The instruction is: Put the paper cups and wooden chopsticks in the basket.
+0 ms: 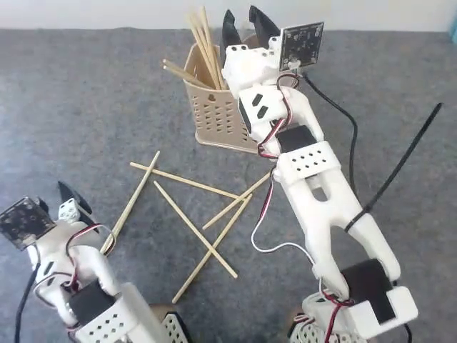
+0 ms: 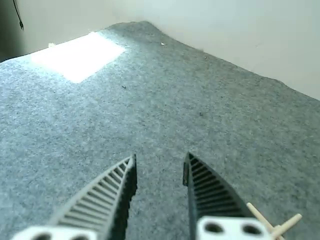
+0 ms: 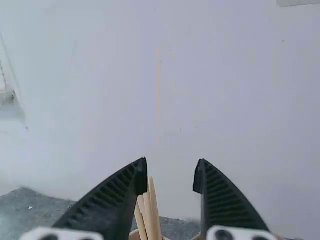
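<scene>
A tan slotted basket [image 1: 214,114] stands at the back of the grey felt table with several wooden chopsticks [image 1: 201,43] sticking up out of it. Several more chopsticks [image 1: 193,214] lie crossed on the felt in the middle. My right gripper [image 1: 244,25] hangs open just above the basket's far rim; in the right wrist view its open gripper [image 3: 170,177] has chopstick tips [image 3: 147,210] showing between the fingers, none gripped. My left gripper [image 1: 68,193] sits low at the front left; in its wrist view it [image 2: 159,167] is open over bare felt, a chopstick end [image 2: 272,225] beside it.
The table is covered in grey felt [image 1: 86,107] with free room at the left and right. A black cable [image 1: 400,164] runs along the right arm. A pale wall [image 3: 200,75] rises behind the basket.
</scene>
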Controlling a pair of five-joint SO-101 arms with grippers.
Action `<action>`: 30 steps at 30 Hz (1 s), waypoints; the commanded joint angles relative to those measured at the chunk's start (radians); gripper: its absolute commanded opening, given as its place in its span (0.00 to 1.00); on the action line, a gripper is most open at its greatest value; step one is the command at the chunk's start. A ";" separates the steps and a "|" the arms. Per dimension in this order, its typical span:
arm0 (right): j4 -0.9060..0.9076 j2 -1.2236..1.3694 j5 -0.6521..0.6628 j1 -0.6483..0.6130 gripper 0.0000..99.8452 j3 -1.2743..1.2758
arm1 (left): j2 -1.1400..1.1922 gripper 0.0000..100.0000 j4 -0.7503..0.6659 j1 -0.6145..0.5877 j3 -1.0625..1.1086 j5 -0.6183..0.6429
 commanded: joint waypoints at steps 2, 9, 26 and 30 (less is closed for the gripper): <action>0.122 -0.125 0.014 -0.025 0.16 -0.063 | 0.002 0.14 -0.032 0.038 0.013 -0.002; 0.621 -0.418 0.012 -0.062 0.16 -0.060 | 0.005 0.14 0.041 0.117 0.002 -0.006; 1.353 -0.865 -0.192 0.044 0.16 -0.061 | 0.097 0.14 0.091 0.186 -0.028 -0.084; 1.524 -0.900 -0.192 0.044 0.16 -0.061 | 0.319 0.14 0.044 0.189 -0.119 -0.094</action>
